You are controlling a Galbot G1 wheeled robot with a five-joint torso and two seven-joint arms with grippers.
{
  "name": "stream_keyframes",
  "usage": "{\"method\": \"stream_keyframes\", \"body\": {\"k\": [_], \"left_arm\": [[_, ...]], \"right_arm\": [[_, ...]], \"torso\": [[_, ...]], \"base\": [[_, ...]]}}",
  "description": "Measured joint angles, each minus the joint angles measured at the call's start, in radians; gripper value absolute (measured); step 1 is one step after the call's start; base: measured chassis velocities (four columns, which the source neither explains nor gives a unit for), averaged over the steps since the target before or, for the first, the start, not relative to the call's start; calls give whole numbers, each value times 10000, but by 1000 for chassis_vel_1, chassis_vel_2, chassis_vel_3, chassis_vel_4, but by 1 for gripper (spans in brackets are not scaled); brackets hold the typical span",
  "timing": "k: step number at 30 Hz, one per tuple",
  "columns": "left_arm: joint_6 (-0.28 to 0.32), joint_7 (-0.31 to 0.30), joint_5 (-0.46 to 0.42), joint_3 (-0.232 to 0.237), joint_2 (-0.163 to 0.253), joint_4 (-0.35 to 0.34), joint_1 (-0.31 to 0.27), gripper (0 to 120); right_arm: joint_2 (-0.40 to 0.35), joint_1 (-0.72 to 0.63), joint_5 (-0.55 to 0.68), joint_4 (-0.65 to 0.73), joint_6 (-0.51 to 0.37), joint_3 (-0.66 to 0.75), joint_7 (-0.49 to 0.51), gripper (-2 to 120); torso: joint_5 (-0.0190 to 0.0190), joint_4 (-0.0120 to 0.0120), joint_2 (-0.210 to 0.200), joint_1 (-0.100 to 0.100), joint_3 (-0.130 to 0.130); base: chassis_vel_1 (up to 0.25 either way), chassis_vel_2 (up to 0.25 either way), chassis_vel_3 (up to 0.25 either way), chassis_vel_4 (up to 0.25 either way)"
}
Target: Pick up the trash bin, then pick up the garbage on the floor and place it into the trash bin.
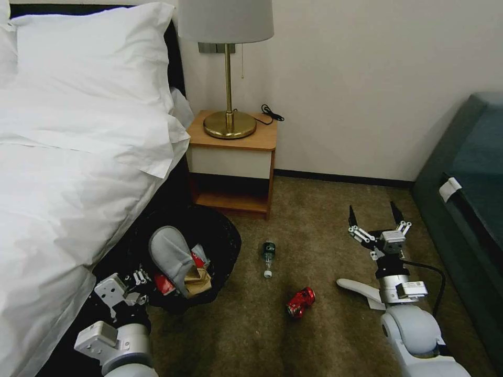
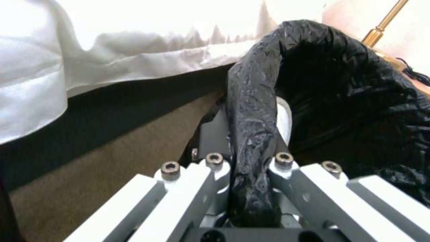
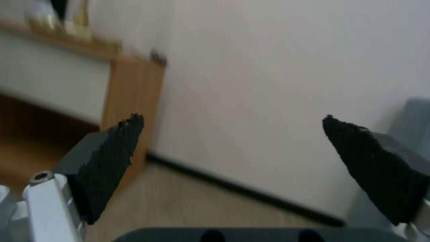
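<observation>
My left gripper [image 2: 251, 174] pinches the bag-covered rim of the trash bin [image 1: 220, 235], which sits tilted by the bed [image 1: 63, 173], already holding a grey slipper [image 1: 170, 256] and brown paper. My right gripper [image 1: 376, 214] hovers with its fingers spread wide, holding nothing, well right of the crushed red can [image 1: 301, 302] and the small green bottle [image 1: 268, 255] lying on the carpet [image 1: 314, 230]. A white slipper [image 1: 359, 287] lies just beside my right arm. The nightstand [image 1: 233, 157] stands behind the bin.

1. The right pincer [image 1: 376, 213] is showing black, pointed, rough-faced fingertips [image 3: 112, 161] on silver linkages.
2. A black cable is trailing from its grey-white wrist.
3. The left pincer [image 2: 251, 168] is showing white linkage bars with dark hex screws.
</observation>
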Motion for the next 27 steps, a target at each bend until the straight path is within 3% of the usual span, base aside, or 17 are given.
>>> {"method": "stream_keyframes", "body": {"k": [1, 2, 4, 5, 7, 8, 10, 12, 14, 16, 17, 18, 19, 22, 27], "left_arm": [[0, 0, 3, 11, -1, -17, 14, 4], [0, 0, 3, 11, -1, -17, 14, 4], [-4, 0, 27, 58, -1, -48, 41, 4], [-4, 0, 27, 58, -1, -48, 41, 4], [-6, -2, 55, 109, -9, -73, 68, 4], [-6, -2, 55, 109, -9, -73, 68, 4], [-7, -4, 81, 141, -13, -83, 85, 4], [-6, -8, 84, 141, -12, -84, 95, 4], [-6, -12, 86, 134, -13, -86, 99, 4], [-6, -15, 88, 120, -13, -116, 127, 4], [-6, -15, 88, 120, -13, -116, 127, 4], [-7, -16, 90, 111, -12, -137, 143, 4], [-7, -16, 90, 111, -12, -137, 143, 4], [-8, -21, 94, 89, -11, -170, 173, 4], [-8, -25, 91, 30, -9, -174, 173, 4]], "right_arm": [[-414, -139, 214, 129, -557, -118, 211, 100], [-414, -139, 214, 129, -557, -118, 211, 100], [-1370, -497, 782, 446, -2257, -374, 572, 100], [-1370, -497, 782, 446, -2257, -374, 572, 100], [-1996, -716, 1121, 570, -3468, -541, 561, 100], [-1996, -716, 1121, 570, -3468, -541, 561, 100], [-2484, -778, 1241, 489, -4406, -549, -245, 100], [-2688, -757, 1172, 376, -4753, -499, -820, 100], [-2806, -711, 1132, 287, -4914, -470, -1192, 100], [-3090, -523, 1041, -8, -5316, -340, -2465, 100], [-3090, -523, 1041, -8, -5316, -340, -2465, 100], [-3149, -362, 736, -322, -5341, -281, -3330, 100], [-3149, -362, 736, -322, -5341, -281, -3330, 100], [-3085, 115, -193, -1358, -4802, -306, -4984, 100], [-2950, 415, -537, -2112, -4484, -618, -5335, 100]], "torso": [[-1, -1, 0, 0, 0], [-1, -1, 0, 0, 0], [2, 1, 0, 0, 1], [2, 1, 0, 0, 1], [2, 1, 0, 0, 2], [2, 1, 0, 0, 2], [2, 0, 1, 0, 1], [3, 0, 1, 0, 2], [2, 0, 1, 1, 2], [1, 2, 0, 1, 2], [1, 2, 0, 1, 2], [1, 1, 0, 0, 2], [1, 1, 0, 0, 2], [1, 2, 1, 1, 3], [1, 1, 0, 1, 3]], "base": [[0, 0, 0, 0], [0, 0, 0, 0], [0, 0, 0, 0], [0, 0, 0, 0], [0, 0, 0, 0], [0, 0, 0, 0], [0, 0, 0, 0], [0, 0, 0, 0], [0, 0, 0, 0], [0, 0, 0, 0], [0, 0, 0, 0], [0, 0, 0, 0], [0, 0, 0, 0], [0, 0, 0, 0], [0, 0, 0, 0]]}}
